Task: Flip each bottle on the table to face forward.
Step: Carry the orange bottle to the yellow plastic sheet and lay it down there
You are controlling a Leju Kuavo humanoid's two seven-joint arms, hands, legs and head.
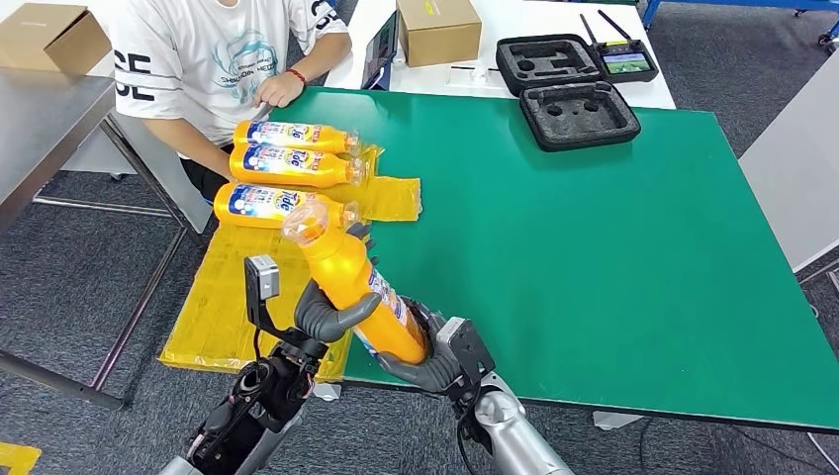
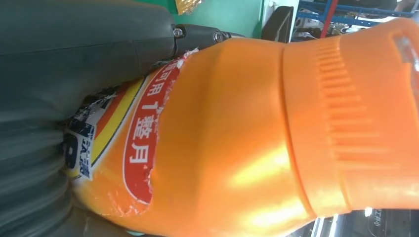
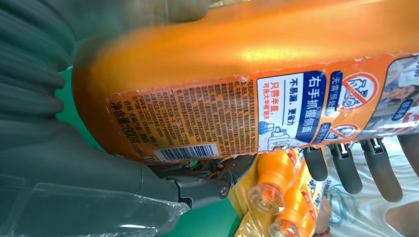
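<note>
Both hands hold one orange bottle [image 1: 354, 282] tilted above the near left corner of the green table [image 1: 594, 247], its clear cap pointing away from me. My left hand [image 1: 326, 315] grips its middle; my right hand [image 1: 435, 356] cups its base. In the left wrist view the bottle [image 2: 237, 143] shows its red label strip against my left hand [image 2: 74, 74]. The right wrist view shows the bottle [image 3: 237, 74] with its barcode back label, my right hand [image 3: 99, 163] beneath it. Three more orange bottles [image 1: 287, 163] lie side by side on a yellow sheet [image 1: 247, 297], front labels up.
A person in a white shirt [image 1: 213, 59] sits at the far left corner, one hand [image 1: 279, 89] by the farthest bottle. An open black foam case [image 1: 579, 114] and a cardboard box [image 1: 438, 30] lie at the back. A grey table [image 1: 40, 119] stands left.
</note>
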